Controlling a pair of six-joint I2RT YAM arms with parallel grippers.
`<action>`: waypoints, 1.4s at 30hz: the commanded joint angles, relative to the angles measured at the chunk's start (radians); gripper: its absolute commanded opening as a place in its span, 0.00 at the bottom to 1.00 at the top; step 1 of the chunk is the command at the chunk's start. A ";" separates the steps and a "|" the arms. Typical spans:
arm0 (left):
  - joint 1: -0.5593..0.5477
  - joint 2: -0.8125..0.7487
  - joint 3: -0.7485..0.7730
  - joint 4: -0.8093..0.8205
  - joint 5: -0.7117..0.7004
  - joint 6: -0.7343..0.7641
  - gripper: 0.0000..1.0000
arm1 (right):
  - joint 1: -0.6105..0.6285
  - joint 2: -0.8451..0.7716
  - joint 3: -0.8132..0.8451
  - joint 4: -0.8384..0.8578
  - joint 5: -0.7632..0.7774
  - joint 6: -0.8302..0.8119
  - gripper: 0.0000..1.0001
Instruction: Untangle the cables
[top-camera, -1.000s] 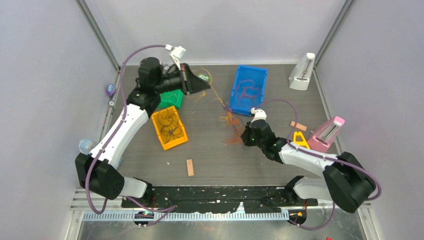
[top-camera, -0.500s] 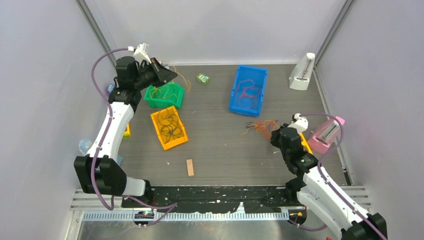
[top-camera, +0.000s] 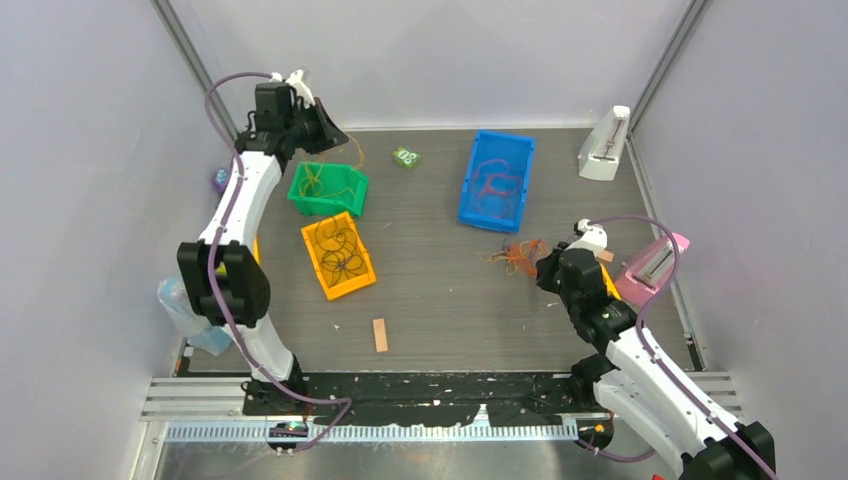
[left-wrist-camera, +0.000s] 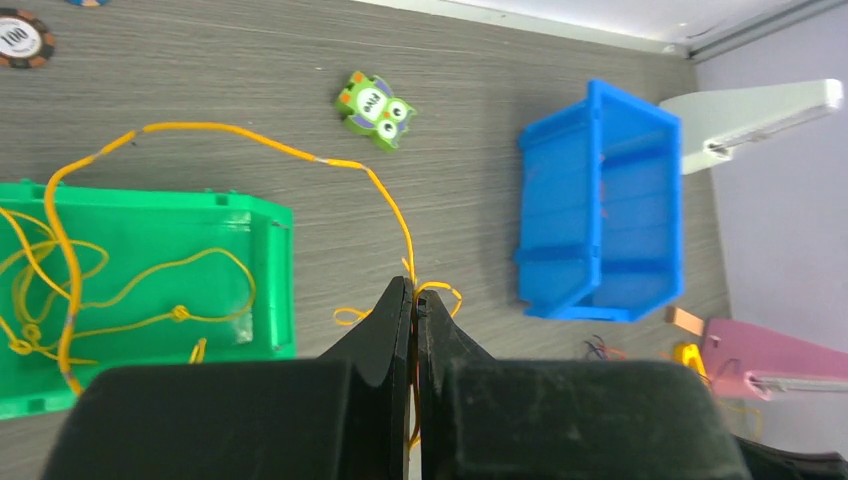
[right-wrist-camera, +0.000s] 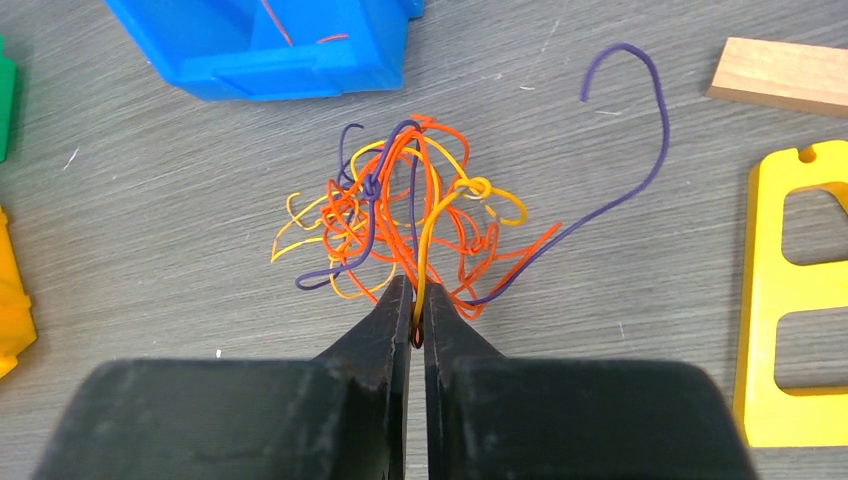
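Note:
My left gripper (top-camera: 326, 136) is at the back left, above the green bin (top-camera: 362, 196). In the left wrist view it (left-wrist-camera: 413, 290) is shut on a thin yellow cable (left-wrist-camera: 240, 138) that arcs over the table and loops into the green bin (left-wrist-camera: 283, 285). My right gripper (top-camera: 546, 268) is at the right, low over the table. In the right wrist view it (right-wrist-camera: 415, 292) is shut on a yellow strand of the tangle of orange, yellow and purple cables (right-wrist-camera: 400, 215), which also shows in the top view (top-camera: 518, 255).
An orange bin (top-camera: 313, 262) holds dark wires and a blue bin (top-camera: 468, 192) holds red ones. A green owl toy (top-camera: 405, 157), a wooden block (top-camera: 380, 334), a white stand (top-camera: 604, 146), a pink stand (top-camera: 655, 266) and a yellow plastic piece (right-wrist-camera: 795, 300) lie around.
My left arm swung from the back middle to the back left, pulling the yellow cable out of the tangle. My right gripper dragged the tangle to the right.

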 joint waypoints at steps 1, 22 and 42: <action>0.011 0.107 0.140 -0.130 -0.066 0.115 0.00 | -0.002 0.004 0.061 0.055 -0.039 -0.044 0.05; 0.017 0.514 0.406 -0.465 -0.288 0.343 0.31 | -0.003 0.087 0.130 0.056 -0.114 -0.070 0.05; -0.137 -0.225 -0.214 -0.138 -0.461 0.256 0.99 | 0.110 0.270 0.247 0.076 -0.536 -0.135 0.05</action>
